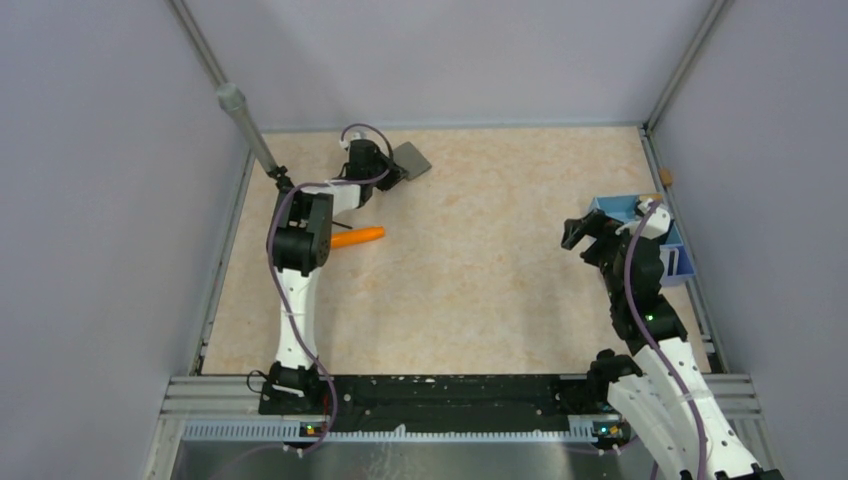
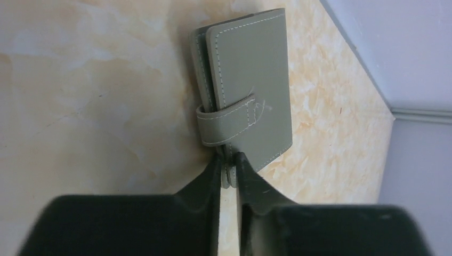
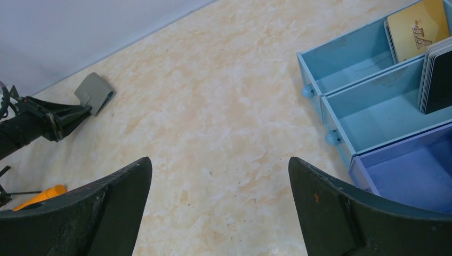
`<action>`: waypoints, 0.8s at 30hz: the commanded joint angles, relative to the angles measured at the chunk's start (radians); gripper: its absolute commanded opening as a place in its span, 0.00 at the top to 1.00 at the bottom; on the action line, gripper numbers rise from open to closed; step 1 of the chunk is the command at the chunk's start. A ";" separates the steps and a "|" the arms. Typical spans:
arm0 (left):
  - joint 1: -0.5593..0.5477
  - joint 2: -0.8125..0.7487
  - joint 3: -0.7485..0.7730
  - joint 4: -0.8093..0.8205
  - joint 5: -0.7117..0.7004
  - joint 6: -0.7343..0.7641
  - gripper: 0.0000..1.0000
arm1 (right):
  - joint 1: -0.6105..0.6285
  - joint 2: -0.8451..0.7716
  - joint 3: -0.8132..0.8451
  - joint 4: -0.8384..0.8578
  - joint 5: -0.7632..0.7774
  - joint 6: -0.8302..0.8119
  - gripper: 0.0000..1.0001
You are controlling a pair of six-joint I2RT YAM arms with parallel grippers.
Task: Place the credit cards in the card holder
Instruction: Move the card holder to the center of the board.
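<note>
two grippers stood over the table [image 1: 480, 260]: near the tray [image 3: 333, 114] the right gripper [image 3: 218, 165] gaped wide, the left gripper [image 2: 229, 160] pinched the edge of the strapped card holder [image 2: 250, 80] at far left, which likely wanted opening flat before the tray's upright credit cards [image 3: 440, 74] went in.

The left tool [image 2: 229, 161] pinches the near edge of the strapped-shut card holder [image 2: 250, 80].

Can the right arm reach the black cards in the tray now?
Probably yes: the right gripper hangs open beside the tray, its compartments are open on top, and nothing stands before the black cards.
</note>
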 commanded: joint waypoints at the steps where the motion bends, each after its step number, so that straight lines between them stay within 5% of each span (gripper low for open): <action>1: 0.008 0.011 0.019 0.028 0.044 0.046 0.95 | -0.003 -0.017 0.029 0.000 0.023 -0.005 0.03; 16: -0.001 -0.281 -0.391 0.240 0.215 0.142 1.00 | -0.003 -0.015 0.018 -0.030 -0.054 -0.025 0.04; 24: -0.035 -0.554 -0.627 0.197 0.276 0.153 1.00 | 0.002 0.109 0.039 0.030 -0.422 -0.107 0.06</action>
